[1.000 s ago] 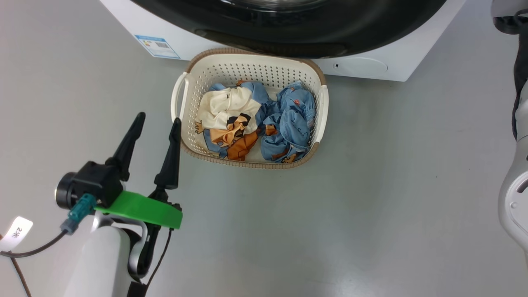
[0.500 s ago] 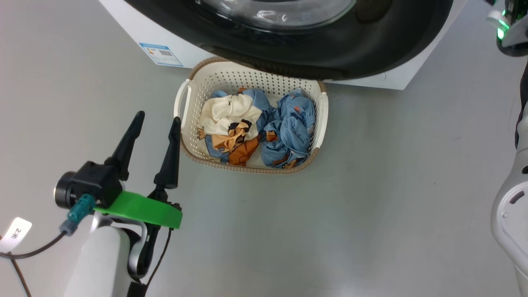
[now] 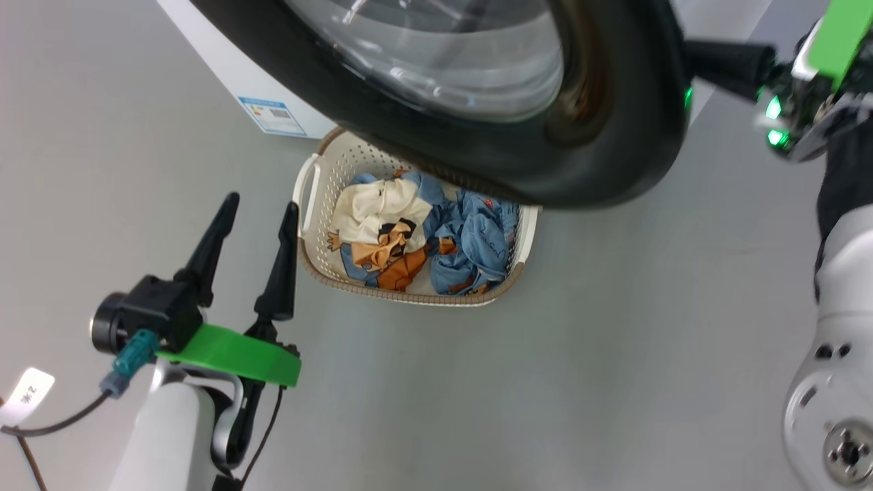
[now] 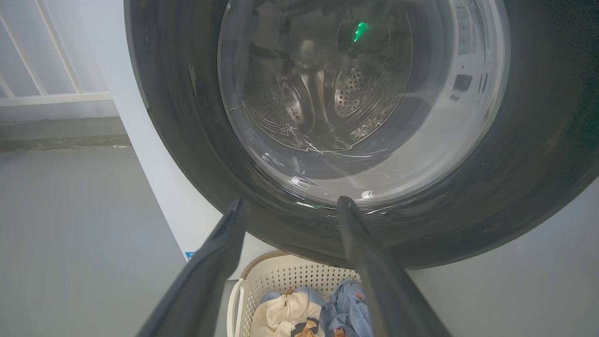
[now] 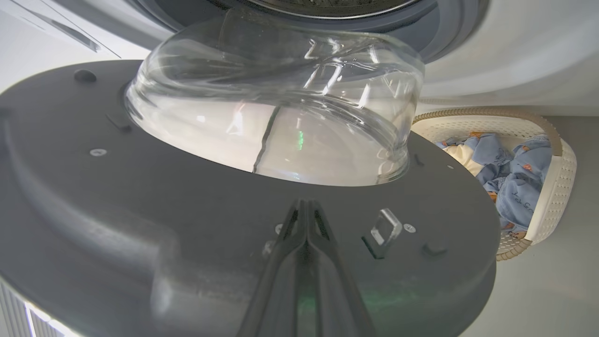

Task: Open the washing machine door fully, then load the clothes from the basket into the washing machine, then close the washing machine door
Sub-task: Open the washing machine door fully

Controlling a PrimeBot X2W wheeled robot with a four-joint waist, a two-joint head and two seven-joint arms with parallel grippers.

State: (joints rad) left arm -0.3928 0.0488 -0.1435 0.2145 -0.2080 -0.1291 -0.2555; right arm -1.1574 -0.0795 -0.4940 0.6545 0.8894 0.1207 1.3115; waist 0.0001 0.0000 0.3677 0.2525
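Basket [image 3: 402, 298]: stood on the grey floor at centre frame in the head view, its upper edge hidden under the washing machine door [image 3: 614, 136]. Contents: the clothes [image 3: 423, 239], a cream printed garment [image 3: 372, 211] at left touching a light blue garment [image 3: 477, 239] at right. Washing machine [image 3: 225, 75]: top centre, its steel drum [image 4: 346, 89] visible through the door glass. Left gripper [image 3: 262, 202]: lower left, just beside the basket, fingers spread, empty. Right gripper [image 5: 306, 203]: fingers pressed together with nothing between them, tips at the door's dark inner face.
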